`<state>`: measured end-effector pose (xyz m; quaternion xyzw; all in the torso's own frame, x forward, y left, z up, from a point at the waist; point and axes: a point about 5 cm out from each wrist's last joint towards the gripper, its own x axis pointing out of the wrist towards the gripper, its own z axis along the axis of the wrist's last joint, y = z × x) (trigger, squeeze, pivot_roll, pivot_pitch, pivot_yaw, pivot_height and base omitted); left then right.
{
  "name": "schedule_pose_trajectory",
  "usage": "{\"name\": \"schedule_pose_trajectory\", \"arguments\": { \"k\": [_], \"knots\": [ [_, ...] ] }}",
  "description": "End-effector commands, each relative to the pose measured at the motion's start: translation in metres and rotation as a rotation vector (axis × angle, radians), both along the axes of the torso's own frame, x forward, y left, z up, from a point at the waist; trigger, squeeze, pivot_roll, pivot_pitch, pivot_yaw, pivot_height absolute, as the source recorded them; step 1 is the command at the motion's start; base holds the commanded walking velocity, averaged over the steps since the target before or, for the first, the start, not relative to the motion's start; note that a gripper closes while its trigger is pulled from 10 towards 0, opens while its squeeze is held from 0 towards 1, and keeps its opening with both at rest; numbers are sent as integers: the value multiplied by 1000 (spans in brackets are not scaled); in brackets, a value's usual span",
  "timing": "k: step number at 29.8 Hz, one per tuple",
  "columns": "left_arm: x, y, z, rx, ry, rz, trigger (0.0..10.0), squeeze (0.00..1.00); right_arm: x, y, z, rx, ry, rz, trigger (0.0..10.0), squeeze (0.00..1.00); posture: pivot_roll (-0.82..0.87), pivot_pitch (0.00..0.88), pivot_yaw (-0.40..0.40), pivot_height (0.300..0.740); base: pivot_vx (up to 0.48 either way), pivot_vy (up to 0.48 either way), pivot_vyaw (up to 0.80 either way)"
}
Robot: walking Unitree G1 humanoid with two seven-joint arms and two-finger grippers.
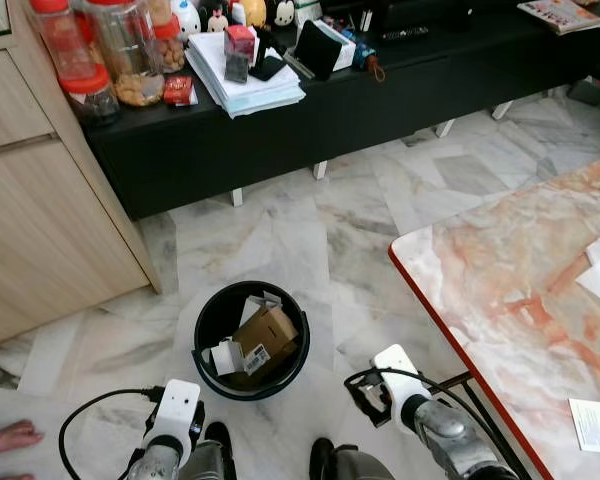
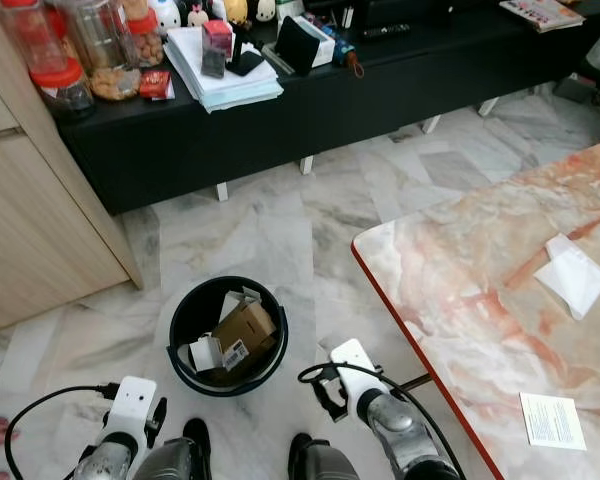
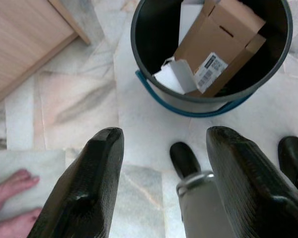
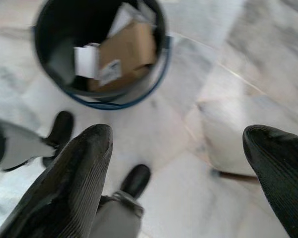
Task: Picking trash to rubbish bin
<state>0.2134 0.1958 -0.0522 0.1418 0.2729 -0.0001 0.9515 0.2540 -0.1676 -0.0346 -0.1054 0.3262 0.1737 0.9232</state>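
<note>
Hanging low above the marble floor [image 1: 280,240], the left gripper [image 3: 164,183] and right gripper [image 4: 179,183] both gape wide, holding nothing. A black bin [image 1: 212,306] with a cardboard box [image 1: 265,340] inside stands just ahead between them.

Both silver arms hang low; left gripper [image 3: 161,183] and right gripper [image 4: 181,173] point floorward (fingers spread apart, empty).

The cardboard box [image 3: 220,45] bears a barcode label, seemingly illegible.
</note>
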Motion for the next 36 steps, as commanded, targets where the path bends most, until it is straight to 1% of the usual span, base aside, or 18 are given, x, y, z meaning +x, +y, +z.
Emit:
{"name": "schedule_pose_trajectory", "arguments": {
  "k": [1, 5, 7, 11, 15, 24, 36],
  "knots": [
    [-13, 1, -9, -2, 60, 24, 10000, 0, -6, -15, -5, -18, 25, -90, 10000, 0, -94, 153, -95, 740, 0, 0, 0],
    [-13, 1, -10, -2, 66, 28, 10000, 0, -9, -20, -8, -21, 42, -117, 10000, 0, -91, 141, -96, 740, 0, 0, 0],
    [-14, 3, -10, 1, 78, 35, 10000, 0, -14, -26, -12, -49, 65, -132, 10000, 0, -89, 122, -93, 740, 0, 0, 0],
    [-15, 4, -11, -1, 88, 42, 10000, 0, -21, -31, -17, -47, 97, -173, 10000, 0, -81, 108, -92, 740, 0, 0, 0],
    [-16, 5, -12, -1, 98, 52, 10000, 0, -23, -29, -18, -38, 111, -173, 10000, 0, -75, 98, -88, 740, 0, 0, 0],
    [-24, 9, -16, 1, 127, 72, 10000, 0, -26, -25, -21, -11, 130, -180, 10000, 0, -68, 78, -83, 740, 0, 0, 0],
    [-22, 10, -15, -2, 123, 80, 10000, 0, -26, -22, -21, 5, 126, -181, 10000, 0, -67, 63, -79, 740, 0, 0, 0]
  ]
}}
